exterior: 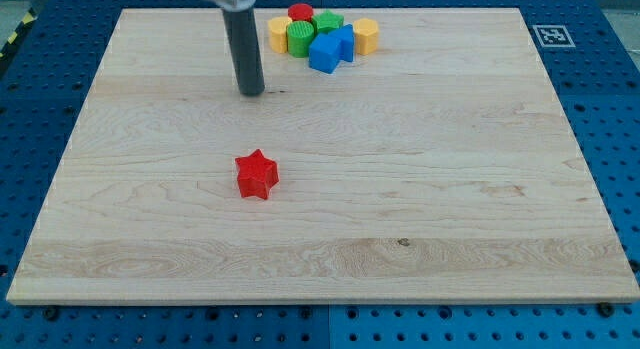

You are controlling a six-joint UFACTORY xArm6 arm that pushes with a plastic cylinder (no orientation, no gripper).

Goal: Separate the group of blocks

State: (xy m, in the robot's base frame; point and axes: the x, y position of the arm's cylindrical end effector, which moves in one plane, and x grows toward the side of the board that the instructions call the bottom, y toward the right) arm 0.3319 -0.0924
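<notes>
A tight group of blocks sits near the view's top centre. In it are a red cylinder (pixel 301 11), a yellow block (pixel 278 32), a green cylinder (pixel 300 37), a green star-like block (pixel 327 23), two blue blocks (pixel 324 54) (pixel 344 41) and a yellow hexagonal block (pixel 366 35). They touch one another. A red star (pixel 256 174) lies alone near the board's middle. My tip (pixel 251 91) is on the board to the lower left of the group, apart from it, and well above the red star.
The wooden board (pixel 450 189) lies on a blue pegboard table. A black-and-white marker tag (pixel 553 35) sits off the board's top right corner.
</notes>
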